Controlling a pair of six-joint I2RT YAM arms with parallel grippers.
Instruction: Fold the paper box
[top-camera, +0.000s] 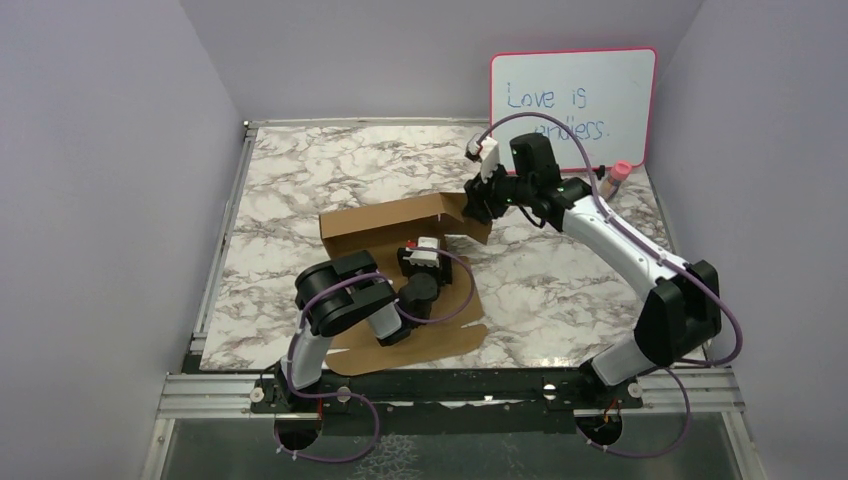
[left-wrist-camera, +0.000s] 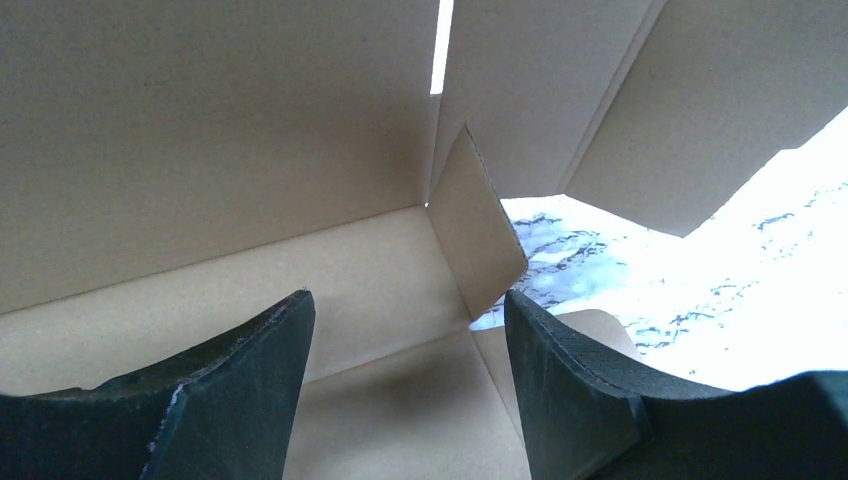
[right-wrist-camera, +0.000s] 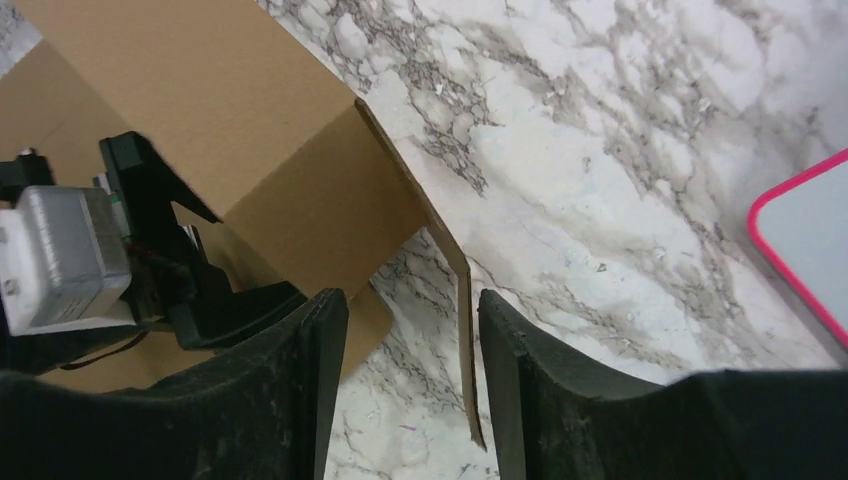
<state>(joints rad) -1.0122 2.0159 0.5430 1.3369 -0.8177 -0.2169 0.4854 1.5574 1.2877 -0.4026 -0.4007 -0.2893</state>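
Between the parted fingers of our right gripper (right-wrist-camera: 412, 300) stands the thin edge of a flap (right-wrist-camera: 330, 210). It is clear of both pads as far as we can tell, so nothing is gripped. Our left gripper (left-wrist-camera: 407, 300) is spread wide and empty. Its tips are low over the floor panel (left-wrist-camera: 400, 420) inside the box (top-camera: 370, 228), facing the right-hand corner under the raised back wall (left-wrist-camera: 200, 130). We cannot tell whether the tips press the floor.

The box sits mid-table (top-camera: 560, 280), partly formed: back wall up, front panels flat toward our bases, long axis running left to right. The flap belongs to the right end, so it lies straight ahead of the right fingers and off to the right of the left ones. The right arm is plainly nearer. We judge the coming move is to swing that flap inward across the short side while the left steadies the floor.
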